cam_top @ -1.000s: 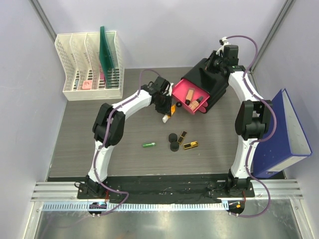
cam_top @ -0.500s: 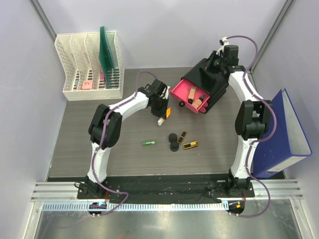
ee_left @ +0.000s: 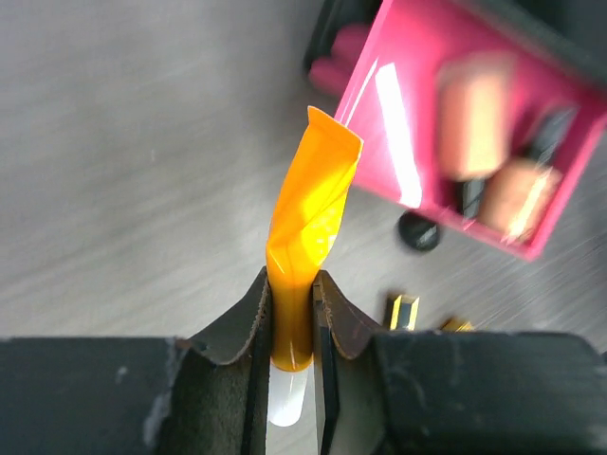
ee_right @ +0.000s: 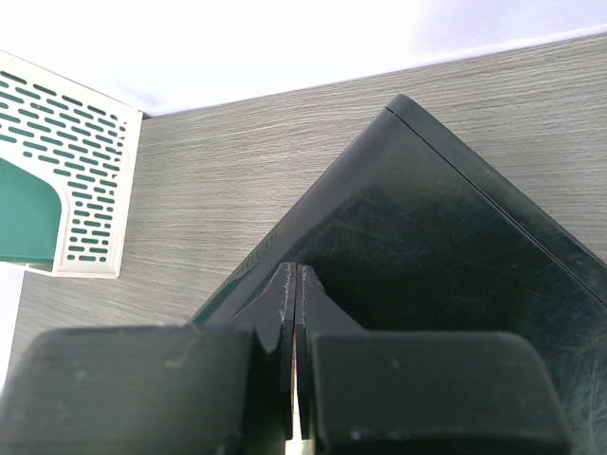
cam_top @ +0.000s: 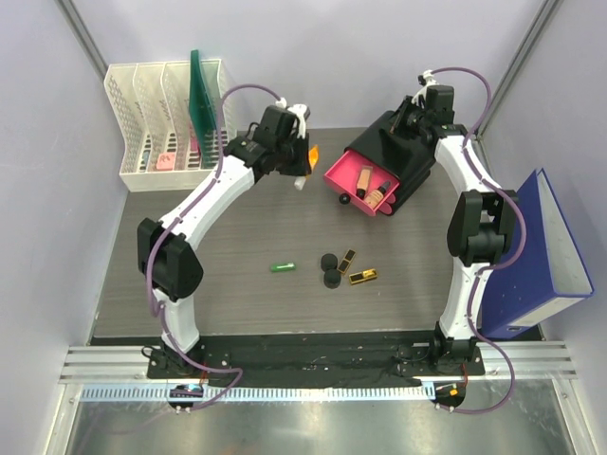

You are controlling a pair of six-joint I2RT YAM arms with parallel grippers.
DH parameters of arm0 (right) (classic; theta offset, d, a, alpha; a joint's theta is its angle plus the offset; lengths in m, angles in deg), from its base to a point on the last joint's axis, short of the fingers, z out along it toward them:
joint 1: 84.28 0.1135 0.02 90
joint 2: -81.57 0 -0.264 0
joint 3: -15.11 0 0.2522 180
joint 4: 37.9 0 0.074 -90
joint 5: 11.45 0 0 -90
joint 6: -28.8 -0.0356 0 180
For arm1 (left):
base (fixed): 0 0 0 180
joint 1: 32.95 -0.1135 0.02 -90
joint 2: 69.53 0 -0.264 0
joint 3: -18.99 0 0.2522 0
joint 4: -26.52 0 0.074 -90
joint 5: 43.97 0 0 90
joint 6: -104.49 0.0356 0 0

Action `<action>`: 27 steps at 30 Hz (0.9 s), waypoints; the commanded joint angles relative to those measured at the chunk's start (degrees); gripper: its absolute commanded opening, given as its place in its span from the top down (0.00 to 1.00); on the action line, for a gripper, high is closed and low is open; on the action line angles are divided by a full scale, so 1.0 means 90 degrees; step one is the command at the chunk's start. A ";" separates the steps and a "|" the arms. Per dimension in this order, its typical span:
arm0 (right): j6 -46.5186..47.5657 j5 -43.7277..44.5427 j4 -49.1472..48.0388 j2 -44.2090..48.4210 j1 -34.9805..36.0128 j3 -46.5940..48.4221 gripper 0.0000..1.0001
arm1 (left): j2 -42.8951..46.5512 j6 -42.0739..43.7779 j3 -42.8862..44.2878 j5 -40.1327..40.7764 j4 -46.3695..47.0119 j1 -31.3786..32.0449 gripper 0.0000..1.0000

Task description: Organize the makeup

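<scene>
Well, up it goes! A second ago the left claw (ee_left: 291,313) was low over the counter (cam_top: 190,265), just beside the pink drawer (cam_top: 346,169). Now the whole arm has swung up and away toward 11 o'clock, taking the orange tube (ee_left: 308,227) with it. The claw is pinching that tube close to its white cap, crimped end pointing out, and the tube hangs in the air off the counter. From the wrist view, the open drawer sits at 1 o'clock of the tube, with 2 beige bottles (cam_top: 365,180) already lying inside.

Over at the far right, the right claw (ee_right: 296,284) is pressed together with nothing in it, over the top of the black box (cam_top: 394,142); it has not budged. Mid-counter, the green tube (cam_top: 282,267), 2 compacts (cam_top: 329,261) and 2 gold-black sticks (cam_top: 362,277) lie where they were.

My read: the pick-up is done and the drop into the drawer looks next, which would leave 5 pieces to go.
</scene>
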 commanded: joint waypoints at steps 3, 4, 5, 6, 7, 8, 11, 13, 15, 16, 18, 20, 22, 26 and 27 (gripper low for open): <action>0.0266 0.0445 0.2100 -0.0855 0.0002 -0.0581 0.99 | -0.0827 -0.0549 0.1719 -0.0891 0.0266 -0.0024 1.00; 0.0257 0.0445 0.2109 -0.0855 0.0002 -0.0581 0.99 | -0.1090 -0.0637 0.2059 -0.1008 0.0363 -0.0024 1.00; 0.0276 0.0445 0.2109 -0.0846 0.0003 -0.0590 0.99 | -0.1237 -0.0832 0.2227 -0.1135 0.0383 -0.0024 1.00; 0.0266 0.0445 0.2109 -0.0836 -0.0007 -0.0590 0.99 | -0.1355 -0.0921 0.2480 -0.1272 0.0442 -0.0024 1.00; 0.0276 0.0455 0.2090 -0.0836 0.0002 -0.0610 0.99 | -0.1540 -0.1008 0.2550 -0.1379 0.0626 -0.0014 1.00; 0.0266 0.0455 0.2099 -0.0836 -0.0007 -0.0610 0.99 | -0.1600 -0.1174 0.2609 -0.1438 0.0705 -0.0004 1.00; 0.0276 0.0455 0.2090 -0.0826 0.0003 -0.0620 0.99 | -0.1795 -0.1360 0.2678 -0.1536 0.0998 0.0035 1.00; 0.0266 0.0436 0.2100 -0.0826 -0.0007 -0.0610 0.99 | -0.1893 -0.1419 0.2678 -0.1634 0.1106 0.0064 1.00; 0.0266 0.0436 0.2090 -0.0845 -0.0007 -0.0610 0.99 | -0.2020 -0.1536 0.2649 -0.1673 0.1330 0.0123 1.00; 0.0266 0.0436 0.2090 -0.0836 0.0002 -0.0600 0.99 | -0.2059 -0.1595 0.2658 -0.1741 0.1418 0.0142 1.00; 0.0266 0.0436 0.2090 -0.0836 0.0002 -0.0620 0.99 | -0.2166 -0.1702 0.2649 -0.1751 0.1682 0.0230 1.00; 0.0276 0.0436 0.2090 -0.0836 0.0002 -0.0620 0.99 | -0.2293 -0.1761 0.2697 -0.1742 0.1780 0.0289 1.00; 0.0266 0.0445 0.2090 -0.0836 -0.0007 -0.0610 0.99 | -0.2381 -0.1791 0.2775 -0.1722 0.1780 0.0338 1.00; 0.0266 0.0436 0.2090 -0.0855 -0.0007 -0.0600 0.99 | -0.2411 -0.1703 0.2581 -0.1674 0.1683 0.0396 1.00; 0.0276 0.0436 0.2090 -0.0855 -0.0007 -0.0591 0.99 | -0.2372 -0.1683 0.2406 -0.1654 0.1673 0.0406 1.00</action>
